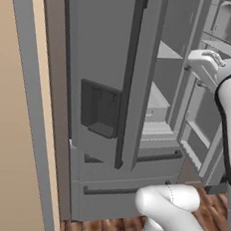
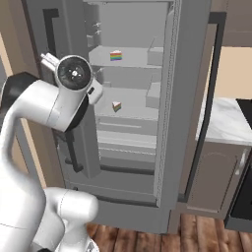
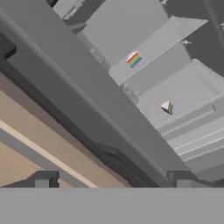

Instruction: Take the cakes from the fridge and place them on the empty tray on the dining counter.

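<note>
A kitchen: fridge (image 2: 133, 113), marble counter (image 2: 224, 120), wood floor (image 2: 197, 236).

The fridge (image 3: 109, 109) runs diagonally across the frame, its interior open at the upper right. One rainbow cake slice (image 3: 134, 59) sits on a shelf (image 3: 166, 39) near top centre, the other cake slice (image 3: 167, 106) right of centre on a lower shelf (image 3: 192, 94).
</note>
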Motion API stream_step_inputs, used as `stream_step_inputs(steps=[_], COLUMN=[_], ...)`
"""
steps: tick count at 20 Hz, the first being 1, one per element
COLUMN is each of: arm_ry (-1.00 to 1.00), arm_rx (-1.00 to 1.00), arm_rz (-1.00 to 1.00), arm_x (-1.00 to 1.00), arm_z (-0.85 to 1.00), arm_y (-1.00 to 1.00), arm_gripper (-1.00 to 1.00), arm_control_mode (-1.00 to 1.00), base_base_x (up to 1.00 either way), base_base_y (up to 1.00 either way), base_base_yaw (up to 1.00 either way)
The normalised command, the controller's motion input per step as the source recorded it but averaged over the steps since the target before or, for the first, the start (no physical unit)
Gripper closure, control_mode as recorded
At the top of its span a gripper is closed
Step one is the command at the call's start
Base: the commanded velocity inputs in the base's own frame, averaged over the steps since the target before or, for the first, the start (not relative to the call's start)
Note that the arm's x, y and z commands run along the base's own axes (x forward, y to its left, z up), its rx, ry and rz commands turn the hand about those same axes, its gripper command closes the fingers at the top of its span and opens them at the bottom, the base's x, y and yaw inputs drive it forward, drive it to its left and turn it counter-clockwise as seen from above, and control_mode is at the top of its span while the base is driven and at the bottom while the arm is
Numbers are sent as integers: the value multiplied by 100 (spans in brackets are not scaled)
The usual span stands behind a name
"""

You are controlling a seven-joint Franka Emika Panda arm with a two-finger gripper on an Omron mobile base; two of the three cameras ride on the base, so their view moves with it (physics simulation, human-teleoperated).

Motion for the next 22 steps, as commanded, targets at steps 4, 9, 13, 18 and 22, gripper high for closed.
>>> stream_step_inputs(steps=[4,9,13,18,22], arm_ry=[7,0,0,1,3], arm_rx=[23,12,13,23,20], arm_rz=[2,0,0,1,11], arm_x=[63,55,49,29,26], arm_z=[-42,-37,-26,-2,0], arm_y=[4,0,0,-9,-2], arm_gripper=[-100,-100,-100,-100,-100], arm_control_mode=[-100,-100,-100,-100,-100], base_base_x=[0,0,0,0,0], base_base_y=[0,0,0,0,0], base_base_yaw=[0,0,0,0,0])
